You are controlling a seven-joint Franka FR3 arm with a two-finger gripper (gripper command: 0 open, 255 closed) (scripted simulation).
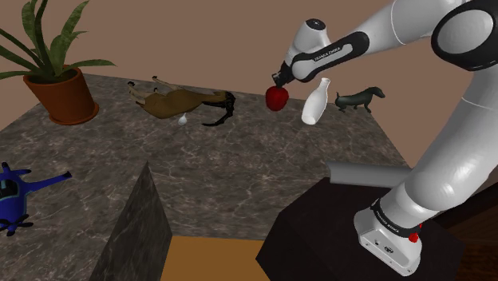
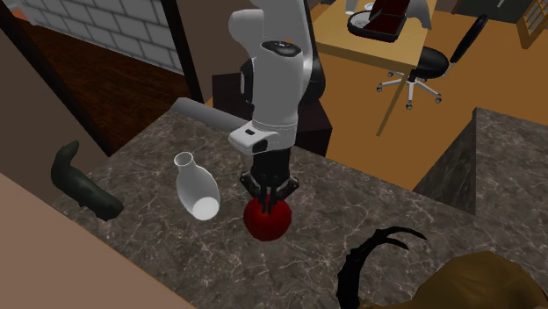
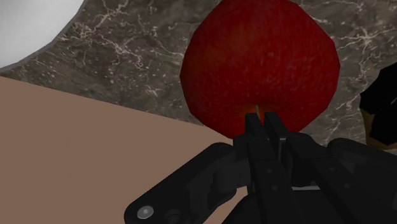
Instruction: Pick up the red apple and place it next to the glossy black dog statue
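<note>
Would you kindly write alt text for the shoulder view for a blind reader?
The black gripper clasps a red apple by its top over a marbled table, beside a white vase. A dark dog statue stands right of the vase in this view; a potted plant sits far left.

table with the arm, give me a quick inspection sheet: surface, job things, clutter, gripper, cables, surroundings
surface: dark marbled stone table
job's things: red apple hangs under the gripper, beside a white vase; dark dog statue stands beyond the vase, apart from the apple
clutter: the vase; brown animal figure lying on its side; potted plant at a far corner; blue toy helicopter; grey tube at the table's edge
gripper: shut on the apple's top, at the stem; whether the apple is clear of the table cannot be told
cables: nothing seen
surroundings: brown wall behind the table; office chair on a wooden floor
</note>
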